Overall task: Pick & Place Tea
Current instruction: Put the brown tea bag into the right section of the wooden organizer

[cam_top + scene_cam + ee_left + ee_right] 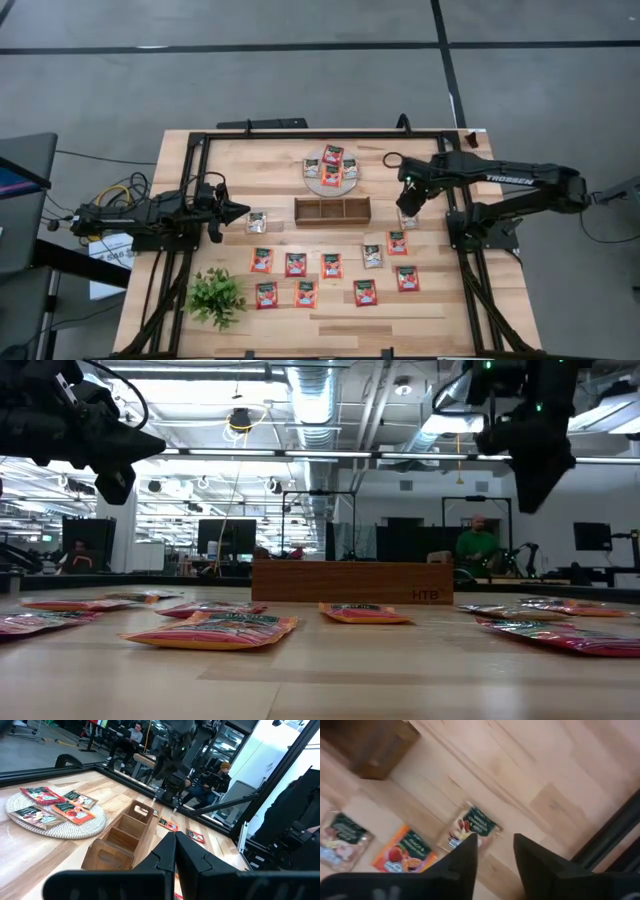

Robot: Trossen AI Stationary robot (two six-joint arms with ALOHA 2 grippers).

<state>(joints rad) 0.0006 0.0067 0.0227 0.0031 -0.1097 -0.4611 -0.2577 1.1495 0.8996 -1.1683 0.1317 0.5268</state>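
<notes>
Hovering right hand (495,851) part-open over green-topped sachet (472,827) beside tray (332,210), lined up to pinch | left hand (175,851) pinched empty, waiting at desk (240,305) edge

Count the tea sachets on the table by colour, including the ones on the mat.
Red-orange sachets: 10
Pale silvery sachets: 5
Total: 15
</notes>
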